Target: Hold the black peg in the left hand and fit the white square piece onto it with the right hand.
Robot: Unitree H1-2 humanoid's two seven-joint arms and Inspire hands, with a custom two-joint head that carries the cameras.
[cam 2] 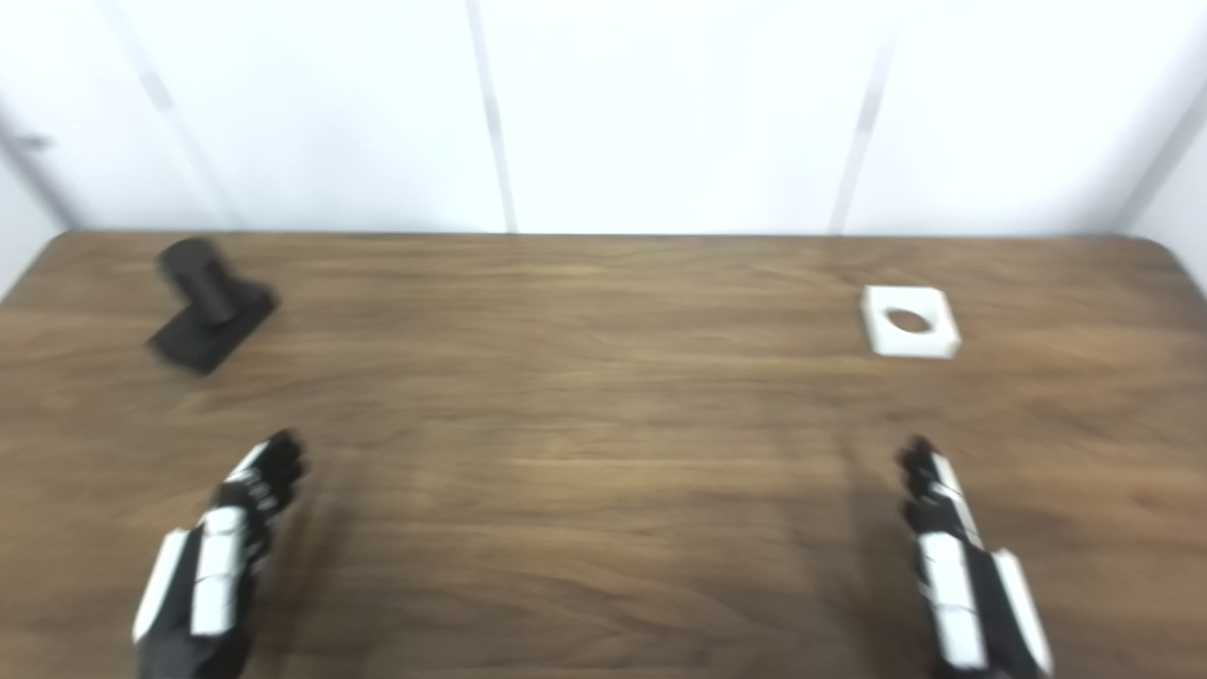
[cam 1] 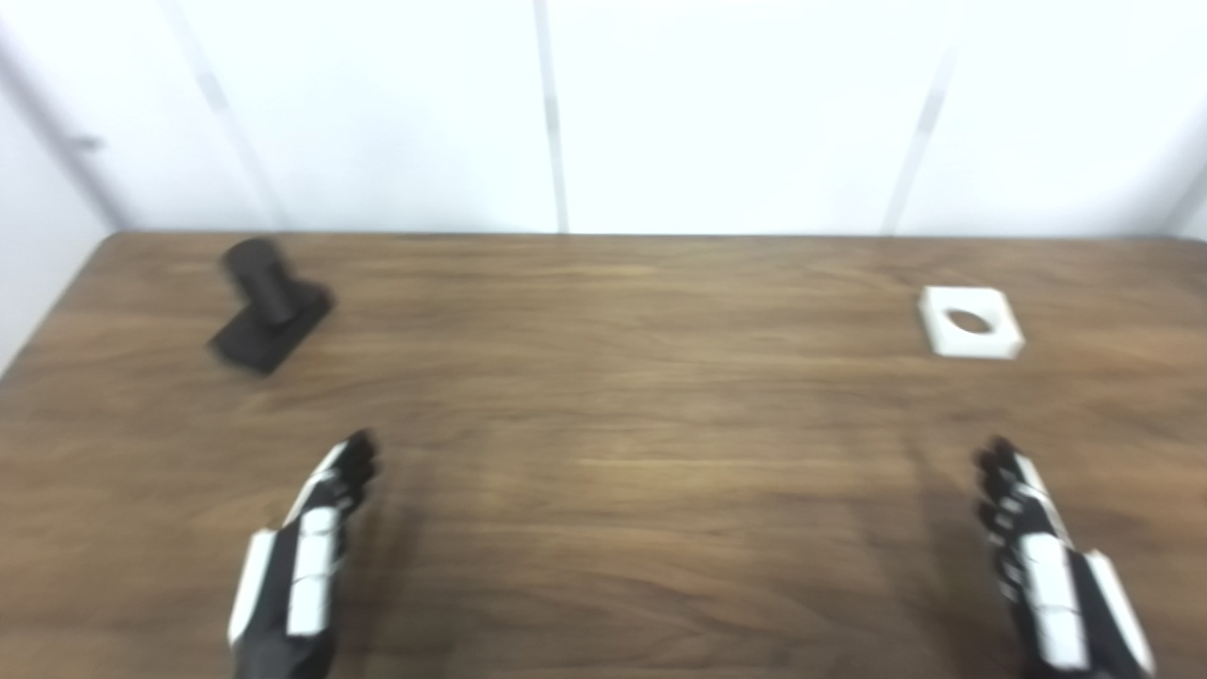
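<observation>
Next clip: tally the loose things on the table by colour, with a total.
Black: 1, the black peg on its flat base, far left of the table.
White: 1, the white square piece with a round hole, far right.
Total: 2.
The left hand and right hand hold nothing.

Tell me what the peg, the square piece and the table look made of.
Black peg: matte, probably plastic, no shine. White square piece: matte white, likely plastic, uniform colour. Table: wood or wood-look laminate, brown grain streaks. Blur leaves all three uncertain.
</observation>
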